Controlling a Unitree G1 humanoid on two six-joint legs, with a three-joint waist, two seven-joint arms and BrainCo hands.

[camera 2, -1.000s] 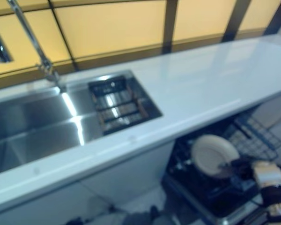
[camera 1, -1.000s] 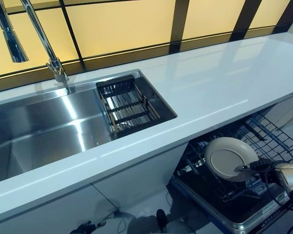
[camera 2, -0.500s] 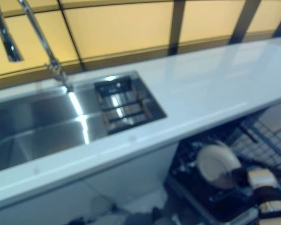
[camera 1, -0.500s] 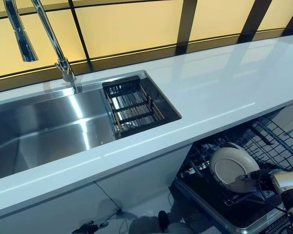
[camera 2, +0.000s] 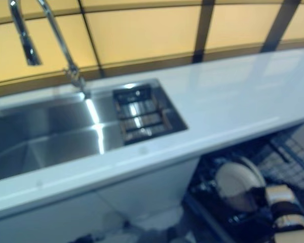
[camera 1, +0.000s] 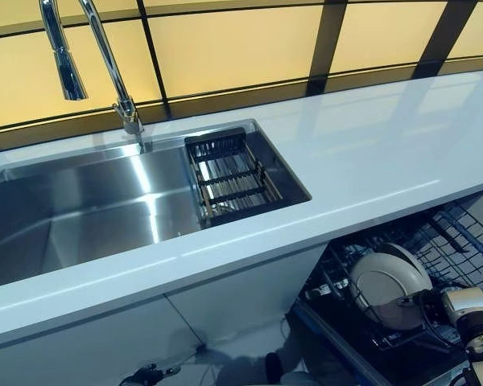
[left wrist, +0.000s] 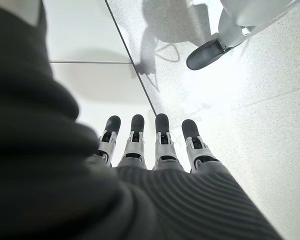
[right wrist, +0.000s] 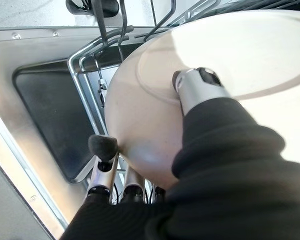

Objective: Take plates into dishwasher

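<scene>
Plate (camera 1: pixel 390 288) work is nearly settled in the left eye view: the cream plate stands almost on edge among the tines of the pulled-out dishwasher rack (camera 1: pixel 467 241), below the white table (camera 1: pixel 370 153), with the right hand (camera 1: pixel 464 305) at its lower right edge. Over the last second the plate has gone from a tilted, face-up lie to this near-upright stance and sunk lower between the wires, while the whole scene has slid right, so the camera turned too. Sink (camera 1: pixel 88 209), its small drainer basket (camera 1: pixel 233 177) and the faucet (camera 1: pixel 105 64) hold nothing that belongs to the task.

Right eye view shows the same: plate upright in the rack, right hand just beside it.

Left wrist view has the left hand (left wrist: pixel 150 145) hanging over the speckled floor (left wrist: pixel 250 100), fingers straight and relaxed, holding nothing.

Right wrist view gives the grasp: the thumb (right wrist: pixel 197 85) presses on the plate's face and the fingers (right wrist: pixel 104 150) curl behind its rim, so the hand pinches the plate. Rack wires (right wrist: pixel 97 65) lie right at the rim.

My reading is that the plate is seated in its slot or very nearly so, and what remains is letting go without tipping it.
</scene>
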